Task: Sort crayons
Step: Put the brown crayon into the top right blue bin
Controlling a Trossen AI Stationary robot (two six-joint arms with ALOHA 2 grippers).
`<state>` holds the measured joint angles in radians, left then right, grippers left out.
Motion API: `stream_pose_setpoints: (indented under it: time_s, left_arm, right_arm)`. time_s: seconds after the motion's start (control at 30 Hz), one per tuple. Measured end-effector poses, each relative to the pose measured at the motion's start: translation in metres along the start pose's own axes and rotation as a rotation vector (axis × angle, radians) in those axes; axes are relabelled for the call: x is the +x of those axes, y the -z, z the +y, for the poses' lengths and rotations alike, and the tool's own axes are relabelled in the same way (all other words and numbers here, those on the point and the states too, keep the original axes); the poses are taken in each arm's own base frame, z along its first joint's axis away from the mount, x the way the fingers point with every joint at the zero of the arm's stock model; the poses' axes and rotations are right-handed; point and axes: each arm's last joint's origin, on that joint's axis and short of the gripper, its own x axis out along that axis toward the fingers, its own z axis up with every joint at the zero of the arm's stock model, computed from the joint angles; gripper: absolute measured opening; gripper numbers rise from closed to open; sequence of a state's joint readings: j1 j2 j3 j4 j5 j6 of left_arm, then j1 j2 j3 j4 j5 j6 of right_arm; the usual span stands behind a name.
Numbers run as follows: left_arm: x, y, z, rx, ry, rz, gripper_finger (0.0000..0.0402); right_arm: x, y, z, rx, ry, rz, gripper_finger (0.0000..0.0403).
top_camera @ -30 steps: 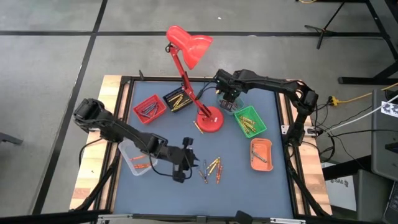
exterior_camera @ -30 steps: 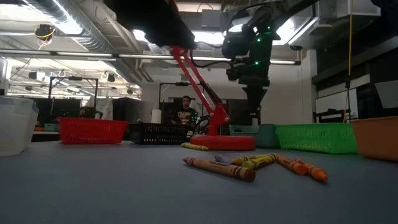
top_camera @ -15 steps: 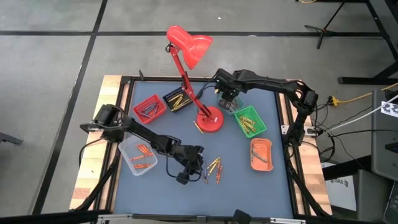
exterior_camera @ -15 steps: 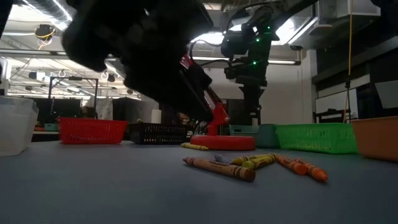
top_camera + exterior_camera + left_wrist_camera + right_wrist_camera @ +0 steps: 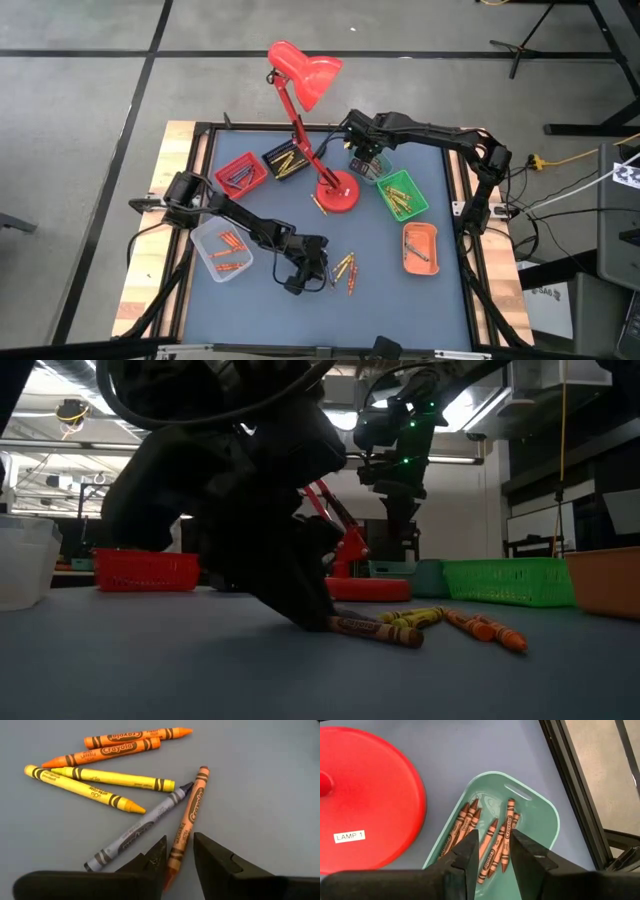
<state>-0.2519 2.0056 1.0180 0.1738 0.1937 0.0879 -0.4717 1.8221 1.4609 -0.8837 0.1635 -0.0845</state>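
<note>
Several loose crayons [image 5: 345,270] lie flat on the blue-grey mat: two orange, two yellow, a blue-grey one [image 5: 135,832] and a brown-orange one [image 5: 187,820]. My left gripper [image 5: 180,842] is open and low over them, with one finger on each side of the brown-orange crayon's near end. It also shows down at the mat in the low view [image 5: 320,615]. My right gripper [image 5: 495,837] is open and empty. It hangs above a teal tray [image 5: 540,820] that holds several brown crayons, beside the lamp base. My left gripper comes down slanting onto the mat, with its fingers [image 5: 155,860] on either side of the brown-orange crayon's pointed end [image 5: 176,851] and lying across it. The crayon lies flat on the mat. I cannot tell whether the fingers touch it.
A red desk lamp stands on its round base [image 5: 336,193] at mid-table. Around it are a red tray [image 5: 240,173], a black tray [image 5: 284,160], a green tray [image 5: 402,196], an orange tray [image 5: 420,246] and a clear tray [image 5: 222,252] with orange crayons.
My left gripper has come down onto the loose crayons. It now stands astride the brown-orange one at mat level.
</note>
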Motion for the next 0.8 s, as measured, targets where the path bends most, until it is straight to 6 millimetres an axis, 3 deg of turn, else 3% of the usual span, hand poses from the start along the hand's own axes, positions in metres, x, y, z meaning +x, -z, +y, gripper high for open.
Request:
stream_pose_setpoints:
  time_s: [0.4, 0.6, 0.8]
  left_arm:
    - [0.002, 0.002, 0.000, 0.000, -0.019, 0.010, 0.0022]
    - [0.002, 0.002, 0.000, -0.001, -0.021, 0.011, 0.0005]
    - [0.001, 0.001, 0.000, 0.000, -0.025, 0.007, 0.0007]
  right_arm:
    - [-0.006, 0.004, 0.000, -0.007, -0.002, 0.022, 0.0105]
    - [-0.051, 0.016, -0.006, -0.019, -0.019, -0.048, 0.0105]
    - [-0.106, 0.042, -0.004, -0.027, -0.145, -0.184, 0.0105]
